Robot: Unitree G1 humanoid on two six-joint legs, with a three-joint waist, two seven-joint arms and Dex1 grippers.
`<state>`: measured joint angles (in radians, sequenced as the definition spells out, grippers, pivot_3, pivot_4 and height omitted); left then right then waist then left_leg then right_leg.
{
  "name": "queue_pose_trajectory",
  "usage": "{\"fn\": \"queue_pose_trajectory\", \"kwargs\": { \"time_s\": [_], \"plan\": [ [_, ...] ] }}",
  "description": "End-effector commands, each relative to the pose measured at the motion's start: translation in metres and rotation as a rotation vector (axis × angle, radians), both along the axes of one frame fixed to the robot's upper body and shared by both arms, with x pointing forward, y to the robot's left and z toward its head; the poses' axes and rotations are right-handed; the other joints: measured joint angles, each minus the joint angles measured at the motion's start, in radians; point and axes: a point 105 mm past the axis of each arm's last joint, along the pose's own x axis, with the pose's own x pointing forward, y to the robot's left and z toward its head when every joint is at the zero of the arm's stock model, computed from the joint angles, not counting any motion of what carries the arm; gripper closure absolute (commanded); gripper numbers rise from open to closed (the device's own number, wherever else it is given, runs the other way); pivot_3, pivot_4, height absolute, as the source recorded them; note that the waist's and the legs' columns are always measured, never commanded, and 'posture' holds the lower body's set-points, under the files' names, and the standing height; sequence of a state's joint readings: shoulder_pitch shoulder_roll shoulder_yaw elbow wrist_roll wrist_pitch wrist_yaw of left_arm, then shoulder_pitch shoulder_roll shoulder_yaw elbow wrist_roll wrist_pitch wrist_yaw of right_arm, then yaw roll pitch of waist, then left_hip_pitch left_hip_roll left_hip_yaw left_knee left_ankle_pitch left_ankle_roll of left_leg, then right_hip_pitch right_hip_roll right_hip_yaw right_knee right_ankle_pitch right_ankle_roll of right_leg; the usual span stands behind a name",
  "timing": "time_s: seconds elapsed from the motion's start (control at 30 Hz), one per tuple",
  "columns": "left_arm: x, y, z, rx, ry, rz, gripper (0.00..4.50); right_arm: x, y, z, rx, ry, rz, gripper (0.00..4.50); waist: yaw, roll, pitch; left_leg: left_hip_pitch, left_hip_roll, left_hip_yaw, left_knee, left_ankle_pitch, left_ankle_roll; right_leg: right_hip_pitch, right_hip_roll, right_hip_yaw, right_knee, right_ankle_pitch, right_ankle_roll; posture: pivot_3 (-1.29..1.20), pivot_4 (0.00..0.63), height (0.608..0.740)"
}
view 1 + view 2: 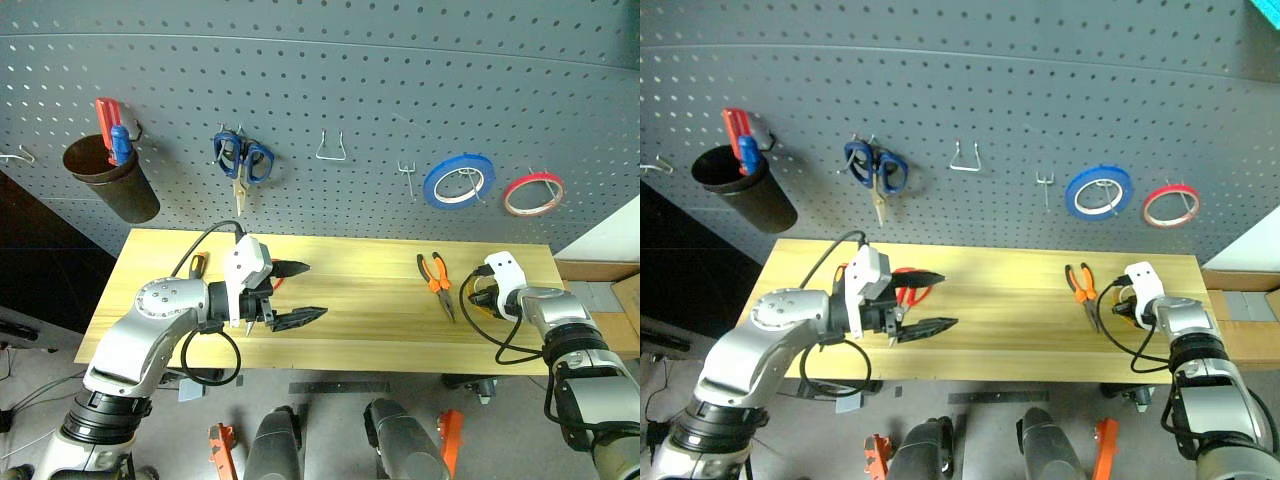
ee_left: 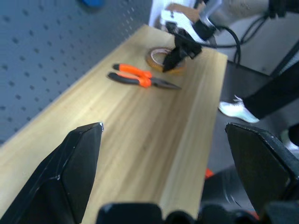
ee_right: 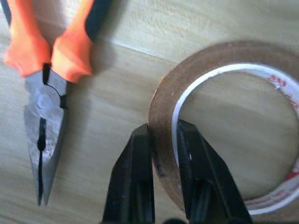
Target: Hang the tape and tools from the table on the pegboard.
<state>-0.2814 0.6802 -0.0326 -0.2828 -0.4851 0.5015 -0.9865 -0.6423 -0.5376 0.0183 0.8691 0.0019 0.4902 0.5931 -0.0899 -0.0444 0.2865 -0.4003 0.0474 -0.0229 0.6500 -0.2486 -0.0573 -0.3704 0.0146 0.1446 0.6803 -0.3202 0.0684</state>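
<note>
The amber tape (image 3: 219,51) lies flat near the right end of the wooden table (image 1: 380,330). My right gripper (image 3: 162,130) is shut on its wall, one finger inside the ring and one outside. The orange-and-black pliers (image 1: 436,278) lie just left of the tape, apart from it. My left gripper (image 1: 312,290) hovers open and empty over the left half of the table, with the red-handled scissors (image 1: 908,285) partly hidden behind it. The screwdriver (image 1: 197,265) lies at the far left behind that arm. The grey pegboard (image 1: 350,80) rises behind the table.
On the pegboard hang a black cup (image 1: 110,185) holding red and blue screwdrivers, blue-handled scissors (image 1: 242,160), a blue tape ring (image 1: 458,182) and a red tape ring (image 1: 533,193). Bare hooks (image 1: 331,148) sit between them. A person's white shoe (image 2: 236,108) shows beyond the table's right end.
</note>
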Motion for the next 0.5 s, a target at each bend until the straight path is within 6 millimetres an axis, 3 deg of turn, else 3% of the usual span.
{"fn": "queue_pose_trajectory", "kwargs": {
  "time_s": [0.03,0.13,0.3,0.37,0.5],
  "plan": [
    [0.002,0.001,0.019,-0.06,-0.053,0.029,0.0,-0.017,0.001,-0.023,-0.03,0.037,-0.011,4.37,0.001,-0.002,0.003,0.0,0.0,0.0,0.0,0.0,0.0,0.0,0.0,0.0,0.0,0.0,0.0,-0.03,0.349,0.74],
    [0.008,0.008,0.028,-0.111,-0.08,0.089,0.0,-0.018,-0.004,-0.002,-0.077,-0.076,0.001,4.37,0.006,0.0,0.017,0.0,0.0,-0.001,0.0,0.0,0.0,0.001,0.0,0.0,0.0,0.0,0.0,-0.04,0.366,0.74],
    [0.009,0.016,0.032,-0.133,-0.094,0.128,0.0,-0.025,0.01,0.076,-0.101,-0.343,0.034,4.37,0.013,0.021,0.048,-0.007,-0.001,-0.002,-0.001,0.0,-0.001,-0.007,-0.001,0.0,0.0,0.0,0.0,-0.06,0.388,0.74],
    [0.01,0.017,0.034,-0.139,-0.106,0.134,0.0,-0.034,0.023,0.099,-0.116,-0.423,0.056,4.37,0.013,0.027,0.056,-0.018,-0.001,-0.002,0.0,0.003,-0.005,-0.018,-0.002,0.0,0.002,0.0,0.0,-0.07,0.396,0.74],
    [0.012,0.015,0.034,-0.147,-0.126,0.144,0.0,-0.056,0.065,0.137,-0.138,-0.6,0.115,4.37,0.011,0.028,0.059,-0.021,0.0,-0.003,-0.003,0.004,-0.007,-0.021,-0.002,-0.002,0.001,0.0,0.0,-0.08,0.396,0.74]
  ]
}}
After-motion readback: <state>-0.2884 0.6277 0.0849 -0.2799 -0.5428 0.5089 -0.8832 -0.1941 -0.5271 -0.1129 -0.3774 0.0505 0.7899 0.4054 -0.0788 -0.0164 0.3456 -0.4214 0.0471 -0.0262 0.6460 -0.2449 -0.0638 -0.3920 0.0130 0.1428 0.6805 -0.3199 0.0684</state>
